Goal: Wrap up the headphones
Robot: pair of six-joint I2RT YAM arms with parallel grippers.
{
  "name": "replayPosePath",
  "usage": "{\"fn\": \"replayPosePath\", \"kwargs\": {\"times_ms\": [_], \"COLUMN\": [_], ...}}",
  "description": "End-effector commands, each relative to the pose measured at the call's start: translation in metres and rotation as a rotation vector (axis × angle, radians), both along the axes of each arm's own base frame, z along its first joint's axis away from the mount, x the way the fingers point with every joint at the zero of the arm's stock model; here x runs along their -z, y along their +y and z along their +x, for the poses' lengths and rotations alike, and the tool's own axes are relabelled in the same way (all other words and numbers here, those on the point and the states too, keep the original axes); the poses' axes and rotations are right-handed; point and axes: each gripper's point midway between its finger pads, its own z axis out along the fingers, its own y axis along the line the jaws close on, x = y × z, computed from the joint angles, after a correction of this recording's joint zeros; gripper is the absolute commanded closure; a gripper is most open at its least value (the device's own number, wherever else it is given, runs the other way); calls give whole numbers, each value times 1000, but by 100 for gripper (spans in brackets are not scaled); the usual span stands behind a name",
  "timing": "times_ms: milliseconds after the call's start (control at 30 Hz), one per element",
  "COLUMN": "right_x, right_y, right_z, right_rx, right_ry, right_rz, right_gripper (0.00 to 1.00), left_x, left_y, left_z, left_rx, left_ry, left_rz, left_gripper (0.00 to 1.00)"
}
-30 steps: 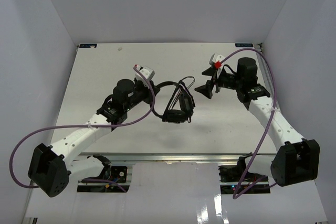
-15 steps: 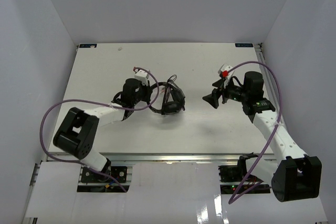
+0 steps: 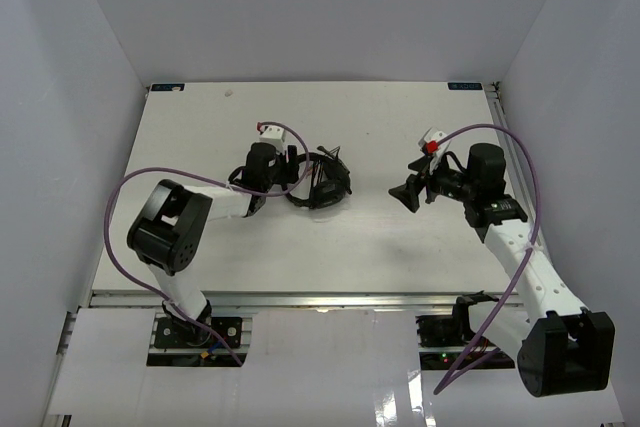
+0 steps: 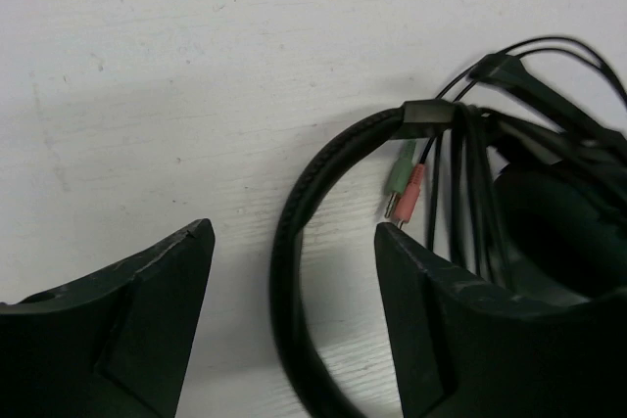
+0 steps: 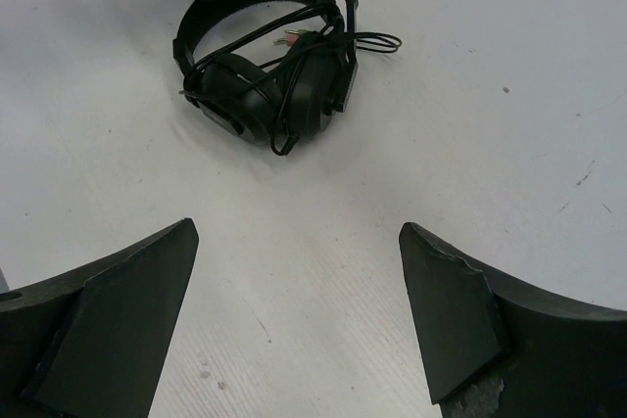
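on the white table (image 3: 400, 117), a little left of centre: one pair of black over-ear headphones (image 3: 322, 187) with padded round earcups and an arched headband, lying flat on the surface and well apart from the right arm.

item detail, left wrist view: the headband arch (image 4: 323, 159) curved down across the table. a thin black cable (image 4: 460, 183) ran in several strands over the band and the earcup beside it. two small plugs hung just under the band, one pink plug (image 4: 413, 193) and one green plug (image 4: 400, 171), side by side.

item detail, right wrist view: the earcups (image 5: 265, 95) lay close together with cable strands crossing them, and one loose loop (image 5: 377, 43) lay on the table at the far side.

left fingers (image 4: 127, 330): spread apart and clamped on nothing. the headband passed through the gap between them, and the right-hand finger sat just beside the plugs and the cable strands.

right fingers (image 5: 108, 330): spread wide and holding nothing, with only bare table between them. they pointed toward the headphones from some way off.
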Motion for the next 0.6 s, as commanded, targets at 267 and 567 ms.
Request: {"fn": "replayPosePath", "kwargs": {"times_ms": [267, 567], "right_x": [-3, 1], "right_y": [-14, -24], "right_z": [-4, -3], "right_rx": [47, 128], "right_ry": [-24, 17], "right_rz": [-39, -47], "right_gripper": [10, 10], "left_x": [-117, -176], "left_y": [-12, 8], "left_z": [-18, -69], "left_rx": [141, 167], "left_ry": [-181, -248], "left_rz": [-104, -150], "left_gripper": [2, 2]}}
